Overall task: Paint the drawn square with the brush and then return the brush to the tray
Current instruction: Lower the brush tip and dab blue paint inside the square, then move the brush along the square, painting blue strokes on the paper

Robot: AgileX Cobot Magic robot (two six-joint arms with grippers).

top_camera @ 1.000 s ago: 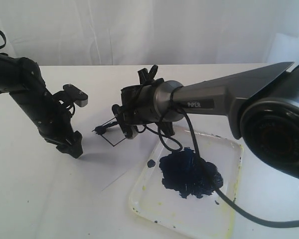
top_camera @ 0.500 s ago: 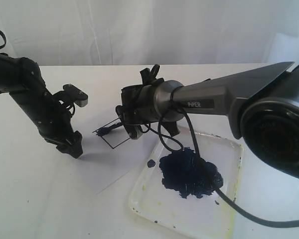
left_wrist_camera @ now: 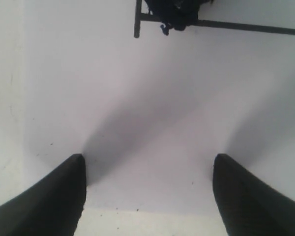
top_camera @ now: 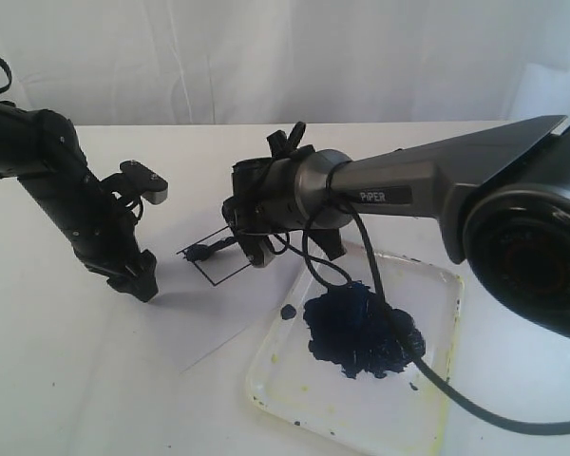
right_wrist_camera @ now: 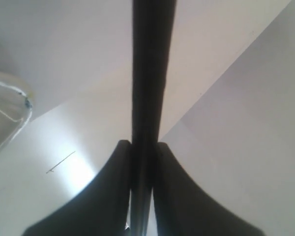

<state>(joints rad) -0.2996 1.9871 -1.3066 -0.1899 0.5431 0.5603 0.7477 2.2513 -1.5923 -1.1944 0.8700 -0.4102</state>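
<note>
From outside, we see a white worktop [top_camera: 57,380] before a pale backdrop [top_camera: 266,57]. Mid-worktop, the drawn square [top_camera: 218,258] sits on paper [top_camera: 192,318], with the tray [top_camera: 304,389] alongside. Left wrist: our left claw [left_wrist_camera: 147,196] stands apart over the paper. Right wrist: our right claw [right_wrist_camera: 143,162] clamps the brush [right_wrist_camera: 150,73].

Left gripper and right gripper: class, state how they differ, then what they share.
The left gripper is open and empty; the right gripper is shut on the brush. The left gripper stands beside the drawn square; the right gripper holds the brush tip at its edge. Both are black, over the white paper sheet.
</note>
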